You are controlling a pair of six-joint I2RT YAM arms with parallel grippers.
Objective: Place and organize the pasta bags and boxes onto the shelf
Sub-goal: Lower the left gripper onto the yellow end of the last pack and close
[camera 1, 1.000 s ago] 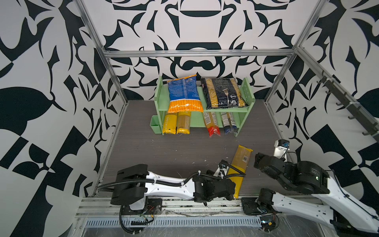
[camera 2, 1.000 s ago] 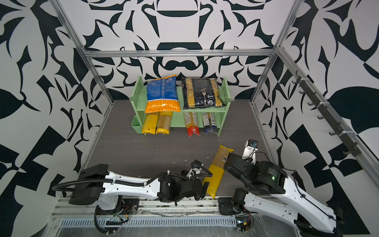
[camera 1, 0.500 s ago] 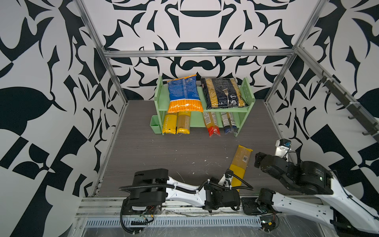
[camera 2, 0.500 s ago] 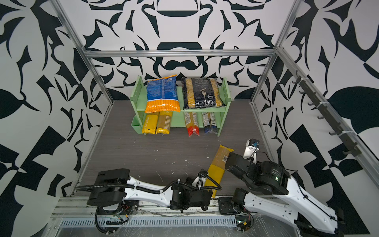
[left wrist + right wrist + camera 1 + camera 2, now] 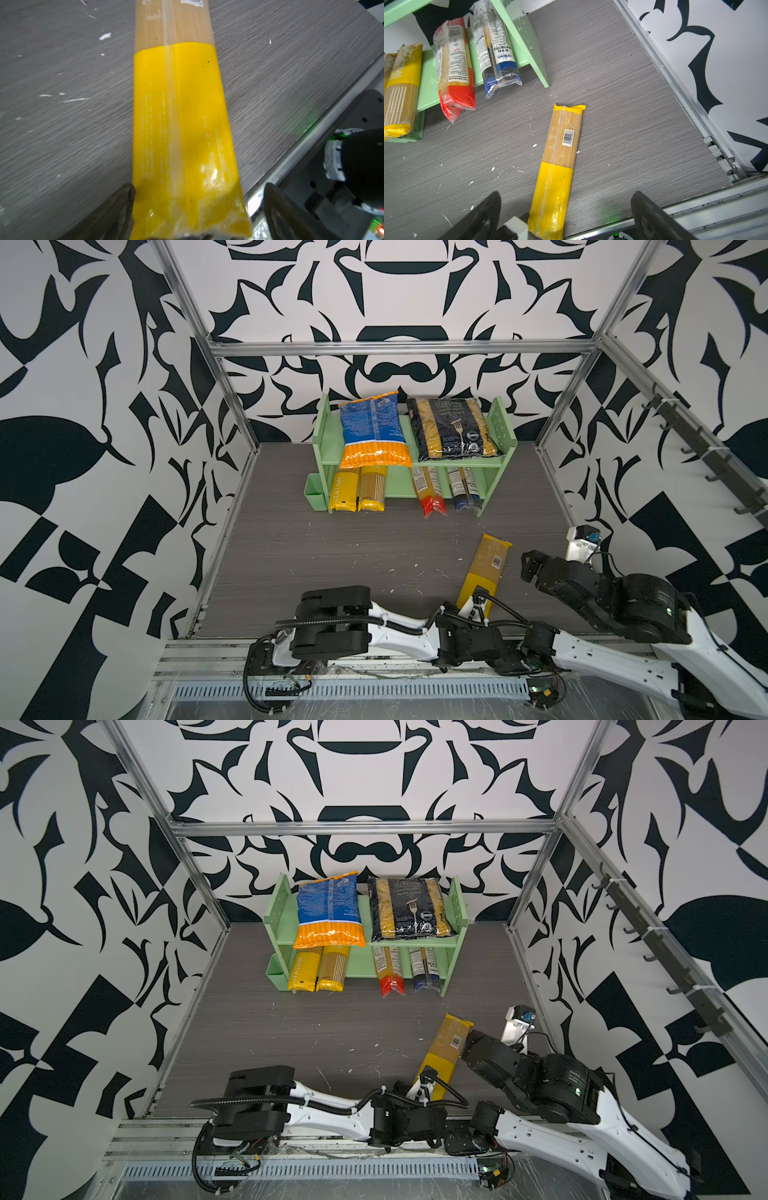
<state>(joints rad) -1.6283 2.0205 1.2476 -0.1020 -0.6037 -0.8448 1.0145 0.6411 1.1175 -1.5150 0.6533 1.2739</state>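
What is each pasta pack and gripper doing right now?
Blue-orange bag: on the shelf, top tier.
Black bag: top tier too.
Yellow pack: bottom tier, end sticking out.
Tan pack: bottom tier, end sticking out.
Red-ended pack: bottom tier, end sticking out.
Blue-ended pack: bottom tier, end sticking out.
Loose pack: flat on the table, unshelved.
Left gripper: open, straddling that pack's end.
Right gripper: open, empty.

The desk [image 5: 311, 572] in front of the shelf [image 5: 500, 427] lies bare on the left and in the middle; the only obstacle is the loose spaghetti pack [image 5: 488, 564], lying aslant near the front right. On the lower tier a gap stands free between the tan pack [image 5: 372, 489] and the red-ended pack [image 5: 428, 493], while the blue-orange bag [image 5: 372, 431] and the black penne bag [image 5: 451, 429] fill the top tier.
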